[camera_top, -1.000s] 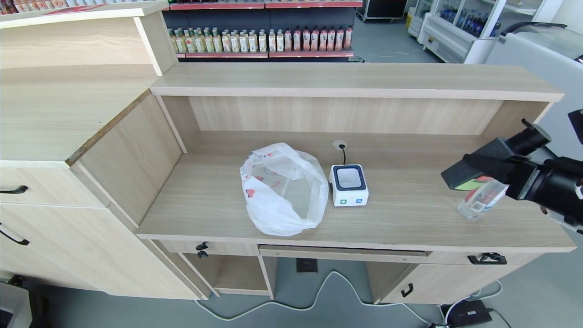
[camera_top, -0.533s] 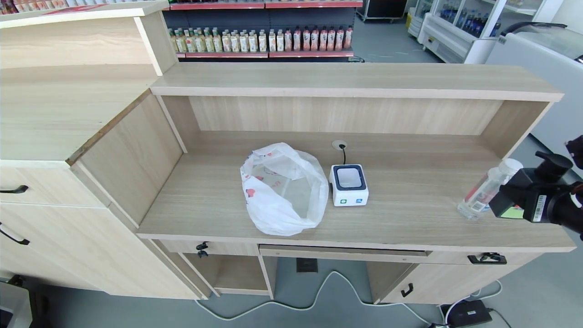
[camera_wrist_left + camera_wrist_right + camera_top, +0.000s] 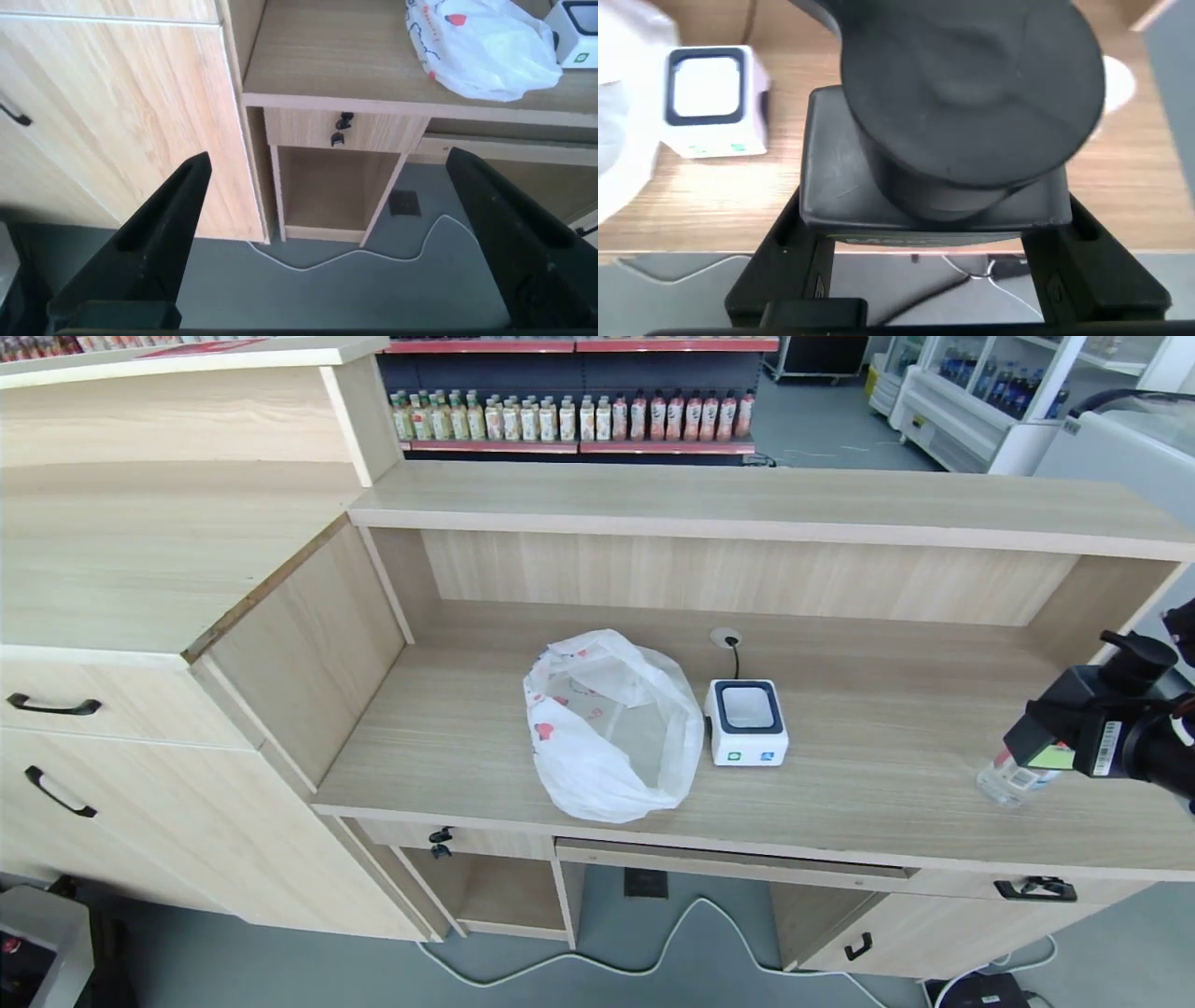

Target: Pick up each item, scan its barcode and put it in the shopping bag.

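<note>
A clear plastic bottle point(image 3: 1010, 782) stands near the right end of the wooden counter point(image 3: 868, 784). Its upper part is hidden behind my right gripper point(image 3: 1034, 747), which hangs just above and in front of it. In the right wrist view the right gripper point(image 3: 938, 280) holds a black item between its fingers point(image 3: 780, 275). The white shopping bag point(image 3: 611, 728) lies open mid-counter, with the white barcode scanner point(image 3: 747, 721) right beside it. My left gripper point(image 3: 332, 252) is open and empty, in front of the counter's left end.
A raised shelf point(image 3: 766, 504) runs along the counter's back, and a tall side panel point(image 3: 308, 653) closes its left end. Drawers and an open cubby point(image 3: 336, 191) sit below. A white cable point(image 3: 653, 952) trails on the floor.
The head camera has shifted, moving the whole scene rightward. My right arm came down a little and shifted in front of the bottle. The bottle, leaning in plain sight half a second ago, is now mostly hidden.
</note>
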Controlling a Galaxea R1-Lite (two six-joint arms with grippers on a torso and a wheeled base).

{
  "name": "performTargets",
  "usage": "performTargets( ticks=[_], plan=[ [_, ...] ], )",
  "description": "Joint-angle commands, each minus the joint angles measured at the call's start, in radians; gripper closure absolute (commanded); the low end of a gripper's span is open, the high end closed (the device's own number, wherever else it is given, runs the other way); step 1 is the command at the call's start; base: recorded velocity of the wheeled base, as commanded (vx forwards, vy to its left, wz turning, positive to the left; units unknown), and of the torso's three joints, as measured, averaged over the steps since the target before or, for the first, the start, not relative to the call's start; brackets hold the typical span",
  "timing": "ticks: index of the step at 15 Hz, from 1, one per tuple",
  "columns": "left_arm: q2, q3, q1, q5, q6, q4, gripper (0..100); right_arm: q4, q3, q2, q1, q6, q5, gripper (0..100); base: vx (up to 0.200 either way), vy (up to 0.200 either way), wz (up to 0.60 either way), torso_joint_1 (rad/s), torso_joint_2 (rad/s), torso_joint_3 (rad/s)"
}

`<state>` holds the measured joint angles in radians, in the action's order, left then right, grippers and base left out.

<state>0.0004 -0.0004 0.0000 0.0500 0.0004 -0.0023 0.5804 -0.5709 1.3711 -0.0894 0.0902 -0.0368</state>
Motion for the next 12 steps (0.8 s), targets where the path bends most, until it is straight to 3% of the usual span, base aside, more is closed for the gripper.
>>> performTargets(
  ticks=[1, 4, 8, 12],
  plan=[
    [0.0, 0.0, 0.0, 0.001, 0.0, -0.001, 0, -0.001, -0.043, 0.025, 0.002, 0.0, 0.0, 100, 0.0, 0.0, 0.6, 0.007, 0.01, 0.002],
    [0.0, 0.0, -0.002, 0.001, 0.001, -0.001, 0, -0.004, -0.162, 0.082, -0.001, -0.006, 0.006, 100, 0.0, 0.0, 0.6, 0.001, 0.0, 0.004],
    [0.0, 0.0, 0.0, 0.001, 0.0, -0.001, 0, -0.002, -0.227, 0.174, -0.003, -0.01, 0.028, 100, 0.0, 0.0, 0.0, 0.0, 0.0, 0.0],
    [0.0, 0.0, 0.0, 0.001, 0.0, -0.001, 0, -0.021, -0.27, 0.226, -0.001, -0.112, 0.155, 100, 0.0, 0.0, 0.0, 0.0, 0.0, 0.0]
  ],
)
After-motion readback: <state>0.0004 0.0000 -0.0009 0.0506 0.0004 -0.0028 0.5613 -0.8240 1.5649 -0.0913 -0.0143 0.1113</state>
